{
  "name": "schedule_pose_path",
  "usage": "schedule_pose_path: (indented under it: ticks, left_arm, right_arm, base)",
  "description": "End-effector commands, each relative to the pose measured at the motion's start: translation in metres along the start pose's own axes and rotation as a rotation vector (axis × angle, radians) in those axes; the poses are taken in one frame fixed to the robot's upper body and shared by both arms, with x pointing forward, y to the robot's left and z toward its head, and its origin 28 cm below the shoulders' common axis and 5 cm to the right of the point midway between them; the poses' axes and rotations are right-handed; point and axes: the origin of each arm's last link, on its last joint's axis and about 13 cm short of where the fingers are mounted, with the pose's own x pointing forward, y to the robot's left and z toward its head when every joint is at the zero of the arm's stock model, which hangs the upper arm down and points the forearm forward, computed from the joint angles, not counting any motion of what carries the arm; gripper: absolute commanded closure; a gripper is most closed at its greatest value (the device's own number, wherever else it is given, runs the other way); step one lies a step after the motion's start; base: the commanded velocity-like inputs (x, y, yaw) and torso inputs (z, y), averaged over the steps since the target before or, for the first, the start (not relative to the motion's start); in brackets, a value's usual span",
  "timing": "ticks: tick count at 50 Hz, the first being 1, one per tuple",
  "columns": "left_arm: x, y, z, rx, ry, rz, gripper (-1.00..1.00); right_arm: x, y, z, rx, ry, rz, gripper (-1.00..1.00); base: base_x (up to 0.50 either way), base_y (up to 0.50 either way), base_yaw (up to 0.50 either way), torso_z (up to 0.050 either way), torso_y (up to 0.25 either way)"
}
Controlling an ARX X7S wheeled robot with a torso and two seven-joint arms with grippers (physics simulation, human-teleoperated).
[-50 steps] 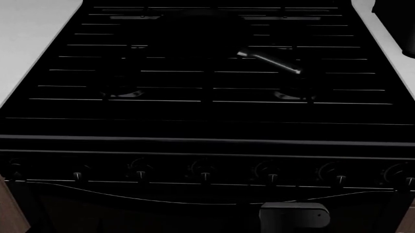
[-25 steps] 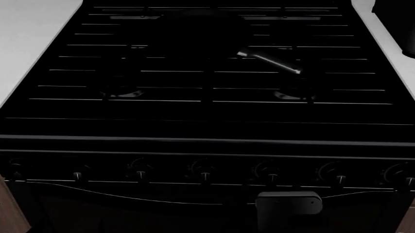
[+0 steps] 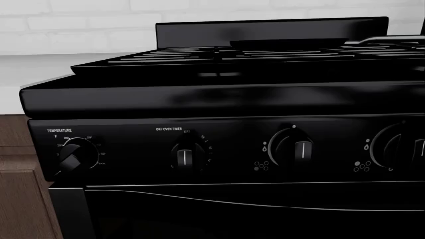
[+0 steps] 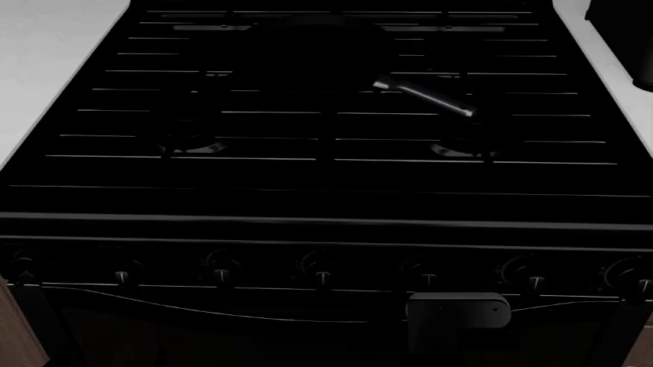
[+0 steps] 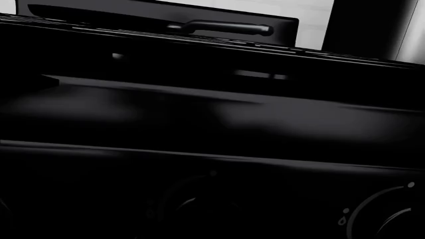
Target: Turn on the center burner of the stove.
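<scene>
Seven knobs [image 4: 323, 269] run in a row along the front panel of the stove [image 4: 326, 206], all taken here relative to that panel. Leftmost, per the left wrist view, sits a temperature dial [image 3: 78, 155] with its pointer angled down and to the side; next to it an oven timer knob [image 3: 186, 155]; then a burner knob [image 3: 293, 148] with its pale mark upright. The head view shows the remaining marks pointing straight down toward the camera, so I judge every burner knob to be at its off position. No flame shows at any burner under the grates [image 4: 306, 115].

Above the panel, a dark pan [image 4: 316, 53] rests on the rear centre of the grates, its handle [image 4: 427, 97] reaching toward the right front burner.

Below the panel, right of centre, a grey housing of the right arm [image 4: 457, 312] sits just under the fifth knob from the left. The fingers themselves are not visible in any view, so whether they are released or clenched cannot be told. The right wrist view looks closely at the stove's front edge, the panel's front face and two knob outlines. The left gripper is not seen at all.

Assessment: nothing is done as yet. Remaining: confirm which knob governs the centre burner, grasp it, and rotate it.
</scene>
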Motion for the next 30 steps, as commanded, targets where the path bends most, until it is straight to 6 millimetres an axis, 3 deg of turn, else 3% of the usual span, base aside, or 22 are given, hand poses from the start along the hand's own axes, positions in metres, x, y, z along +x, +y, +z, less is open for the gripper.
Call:
schedule_pose_path:
  ticks: [1, 8, 15, 30]
  left_arm:
    - [0.0004, 0.0, -0.0002, 0.0, 0.001, 0.0, -1.0]
    - [0.0003, 0.0001, -0.0013, 0.001, 0.001, -0.002, -1.0]
    - [0.0005, -0.0002, -0.0011, 0.003, 0.004, -0.005, -1.0]
    - [0.0004, -0.0006, -0.0012, 0.005, 0.004, -0.011, -1.0]
  right_arm:
    - [-0.0036, 0.0041, -0.0043, -0.004, 0.022, 0.032, 1.0]
    - [-0.0035, 0.0038, -0.0031, -0.043, -0.009, 0.039, 1.0]
    - [-0.001, 0.001, -0.0018, -0.259, -0.042, 0.048, 1.0]
    - [0.0036, -0.0028, -0.0007, -0.497, -0.037, 0.076, 1.0]
  base:
    - [0.0, 0.0, 0.0, 0.0, 0.0]
    - [0.0, 0.0, 0.0, 0.0, 0.0]
    - [0.0, 0.0, 0.0, 0.0, 0.0]
    - [0.0, 0.0, 0.0, 0.0, 0.0]
